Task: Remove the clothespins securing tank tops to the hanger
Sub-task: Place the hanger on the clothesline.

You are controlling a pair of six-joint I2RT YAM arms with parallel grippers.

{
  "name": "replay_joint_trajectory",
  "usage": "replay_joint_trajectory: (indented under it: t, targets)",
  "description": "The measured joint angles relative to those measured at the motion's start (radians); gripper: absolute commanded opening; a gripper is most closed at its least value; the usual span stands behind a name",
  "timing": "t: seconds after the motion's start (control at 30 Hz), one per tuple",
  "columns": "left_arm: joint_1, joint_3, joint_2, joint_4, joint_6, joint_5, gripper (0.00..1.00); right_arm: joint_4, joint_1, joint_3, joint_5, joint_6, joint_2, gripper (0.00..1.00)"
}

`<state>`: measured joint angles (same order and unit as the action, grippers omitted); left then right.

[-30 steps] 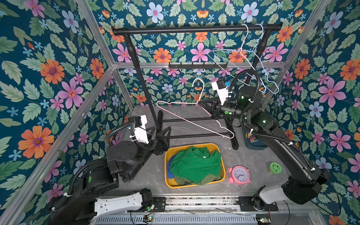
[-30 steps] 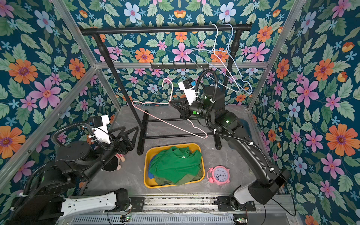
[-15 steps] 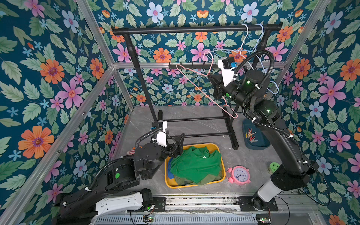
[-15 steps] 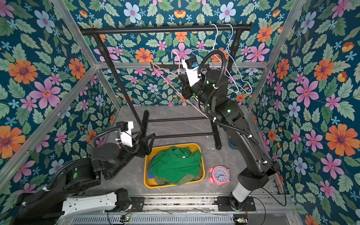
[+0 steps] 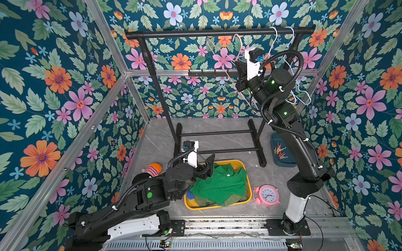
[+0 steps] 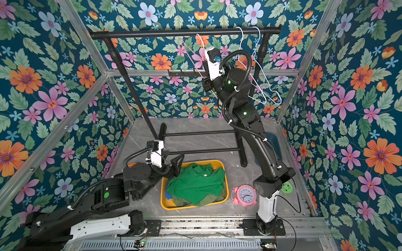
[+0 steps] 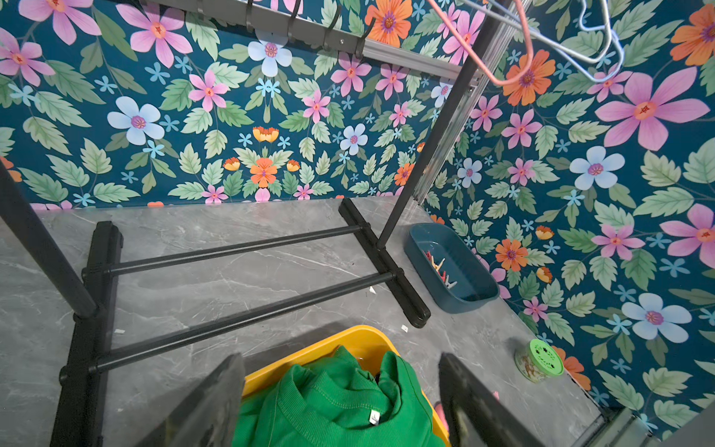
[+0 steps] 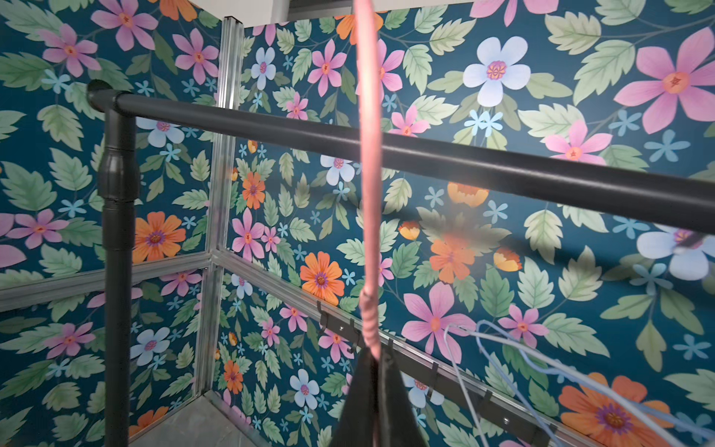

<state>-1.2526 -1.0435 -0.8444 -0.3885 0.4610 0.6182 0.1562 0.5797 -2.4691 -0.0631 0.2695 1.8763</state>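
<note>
Right gripper [image 8: 374, 362] clamps the pink hanger [image 8: 367, 154], hook seemingly at the rail [image 5: 195, 33]; left gripper [image 7: 340, 362] gapes over the tank tops [image 7: 336, 410]

Below the left tool [image 7: 340, 360], the tank tops [image 7: 340, 410] lie in a bin [image 7: 348, 336]; the clothespins [image 7: 441, 271] sit in a tray [image 7: 470, 300] ahead to its right. The hanger [image 8: 367, 193] rises from the right tool [image 8: 376, 354], before the rail [image 8: 503, 170].
</note>
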Motion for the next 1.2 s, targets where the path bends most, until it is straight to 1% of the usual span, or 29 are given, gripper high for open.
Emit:
replay_joint_trajectory:
  t: [0.17,0.3,0.37,0.5,0.63,0.83,0.93,1.2]
  targets:
    - [0.0,0.024,-0.004,0.044,-0.008,-0.004,0.8,-0.05,-0.025,-0.065,0.008,0.003,0.047,0.0]
    - [0.0,0.114,0.03,0.121,-0.014,0.0,0.81,-0.16,-0.056,0.002,0.005,0.014,0.042,0.0]
    - [0.0,0.138,0.034,0.136,-0.013,0.001,0.81,-0.173,-0.071,-0.005,0.01,0.014,0.058,0.0]
    - [0.0,0.124,0.023,0.149,-0.01,0.009,0.81,-0.198,-0.116,-0.068,0.029,-0.006,0.096,0.0]
    - [0.0,0.116,0.01,0.16,-0.011,0.013,0.81,-0.244,-0.161,-0.058,0.042,-0.036,0.099,0.0]
    - [0.0,0.115,-0.011,0.172,-0.01,0.014,0.81,-0.238,-0.191,-0.174,0.085,-0.084,0.171,0.0]
    - [0.0,0.111,-0.021,0.173,-0.006,0.014,0.81,-0.213,-0.213,-0.244,0.087,-0.11,0.216,0.0]
    - [0.0,0.112,-0.024,0.173,0.012,0.014,0.81,-0.169,-0.225,-0.264,0.116,-0.138,0.253,0.0]
